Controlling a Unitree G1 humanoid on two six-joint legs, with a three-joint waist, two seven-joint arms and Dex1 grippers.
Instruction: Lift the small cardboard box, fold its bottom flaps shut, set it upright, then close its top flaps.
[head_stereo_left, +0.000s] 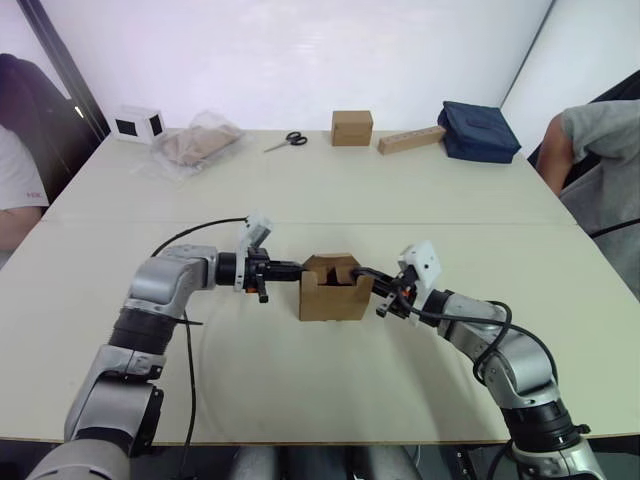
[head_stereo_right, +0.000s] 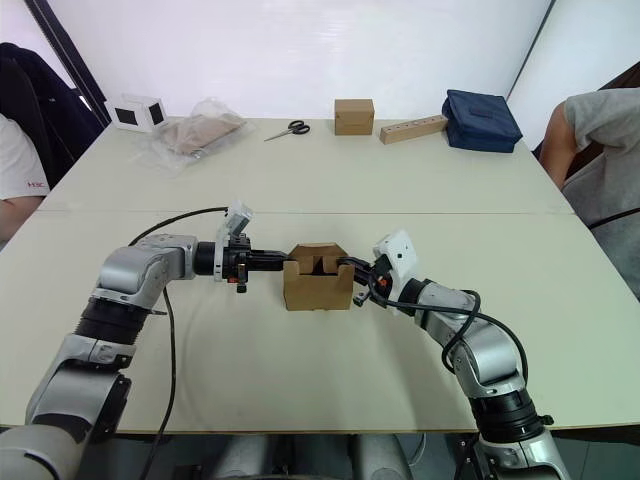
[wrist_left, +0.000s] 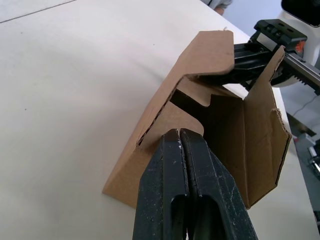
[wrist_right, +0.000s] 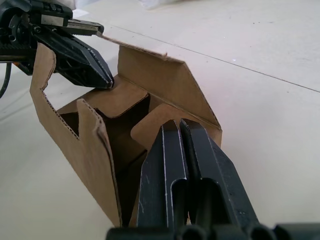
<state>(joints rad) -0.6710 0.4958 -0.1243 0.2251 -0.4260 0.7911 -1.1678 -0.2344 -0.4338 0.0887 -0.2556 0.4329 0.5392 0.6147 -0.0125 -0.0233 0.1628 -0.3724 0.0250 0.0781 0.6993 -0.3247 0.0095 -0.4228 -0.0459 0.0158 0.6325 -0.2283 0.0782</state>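
Clenched left hand (wrist_left: 181, 137) and clenched right hand (wrist_right: 176, 131), at nine and three o'clock, pressing small cardboard box (head_stereo_left: 335, 290) flaps inward on worktop (head_stereo_left: 320, 190); likely next, tucking remaining upright flaps.

The scene is lit brightly and evenly from above. The white wall (head_stereo_left: 300, 50) at the top of the frame is overexposed. Only soft, faint shadows are cast on the desk (head_stereo_left: 330, 190). Straight edges are bent slightly near the frame borders. In the wrist views the near tool fingers (wrist_left: 192, 190) are shown a little soft.
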